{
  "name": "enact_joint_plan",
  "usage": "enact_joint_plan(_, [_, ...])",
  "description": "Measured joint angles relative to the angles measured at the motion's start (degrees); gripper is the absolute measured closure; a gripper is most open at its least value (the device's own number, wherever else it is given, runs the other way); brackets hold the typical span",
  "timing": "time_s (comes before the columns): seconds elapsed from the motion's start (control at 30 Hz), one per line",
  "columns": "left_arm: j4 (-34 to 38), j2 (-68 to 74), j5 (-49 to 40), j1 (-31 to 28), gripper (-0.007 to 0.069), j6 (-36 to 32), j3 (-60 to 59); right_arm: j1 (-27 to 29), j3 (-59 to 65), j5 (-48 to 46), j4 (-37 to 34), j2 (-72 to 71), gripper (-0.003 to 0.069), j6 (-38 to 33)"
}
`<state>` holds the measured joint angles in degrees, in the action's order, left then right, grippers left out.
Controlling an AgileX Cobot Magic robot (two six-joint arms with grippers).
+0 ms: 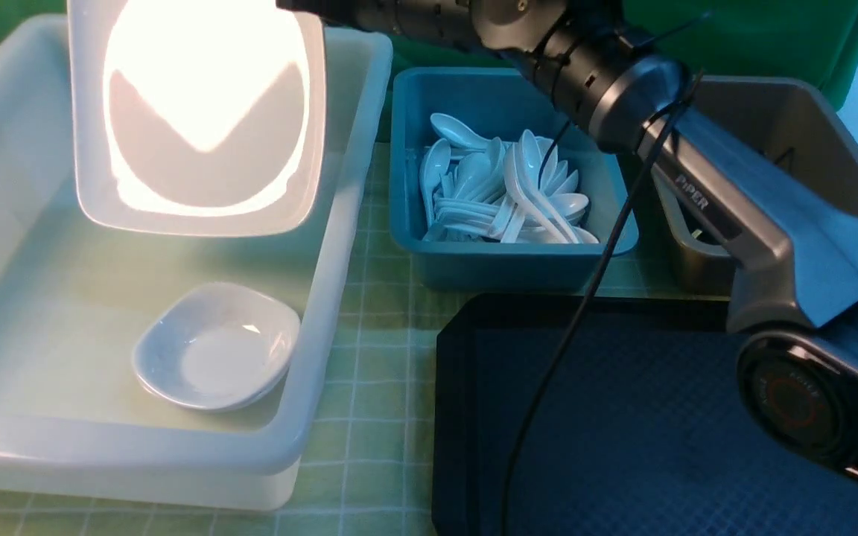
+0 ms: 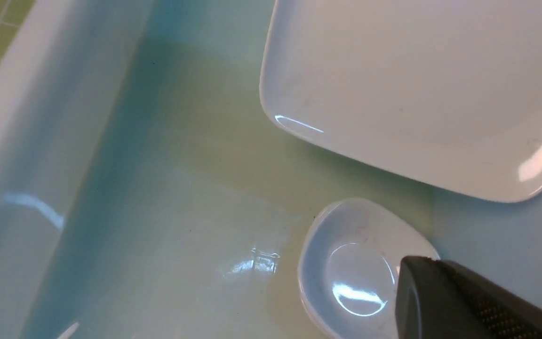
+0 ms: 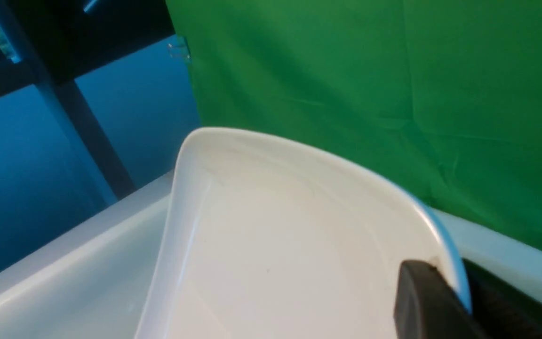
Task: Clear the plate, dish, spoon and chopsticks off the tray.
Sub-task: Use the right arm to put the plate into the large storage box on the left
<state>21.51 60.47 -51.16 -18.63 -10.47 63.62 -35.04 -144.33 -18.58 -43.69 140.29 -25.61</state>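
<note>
Your right gripper (image 3: 459, 296) clamps the plate (image 1: 198, 119) by its rim (left gripper (image 2: 445, 301) closed, empty); released this high, it could chip the dish (image 1: 217, 356) below.

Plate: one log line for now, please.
right gripper: shut on plate | plate: tilted, above tub | dish: in tub | left gripper: shut

A silver-grey, angular metal right arm (image 1: 742, 201) is seen, and "PiPER" lettering (image 1: 693, 192) is printed along one link. Ahead of it a black ribbed cylindrical joint (image 1: 585, 67) is fitted. A thin black cable (image 1: 585, 298) is tied on there. A round black joint cap (image 1: 794, 394) is marked with a faint red ring. A dark, finely dotted finger pad (image 2: 482, 306) is shown too.
</note>
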Motion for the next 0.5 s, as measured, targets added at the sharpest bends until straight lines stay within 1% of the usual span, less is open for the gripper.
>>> enact_joint_plan(0.27, [-0.16,0.00,0.01,0.00,0.0641,0.00,0.00,-1.65,-0.08,2.35,0.28,2.11,0.0637,-5.33])
enact_joint_plan(0.5, [-0.16,0.00,-0.04,0.00,0.0641,0.00,0.00,-2.56,-0.08,3.06,2.13,4.61,0.0634,-6.29])
